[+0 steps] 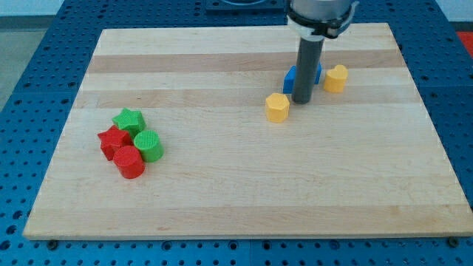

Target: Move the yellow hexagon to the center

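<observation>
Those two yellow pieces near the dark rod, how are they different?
The yellow hexagon has flat sides and lies to the view's left of my tip, nearer the view's bottom. The other yellow block looks rounder, its shape unclear, and lies to the view's right, nearer the top. Both are yellow and look similar in size.

The middle and lower right of the wooden board [244,185] lie bare. Passage is blocked upper right by the blue block [292,78], and lower left by a red-and-green cluster [131,143].
</observation>
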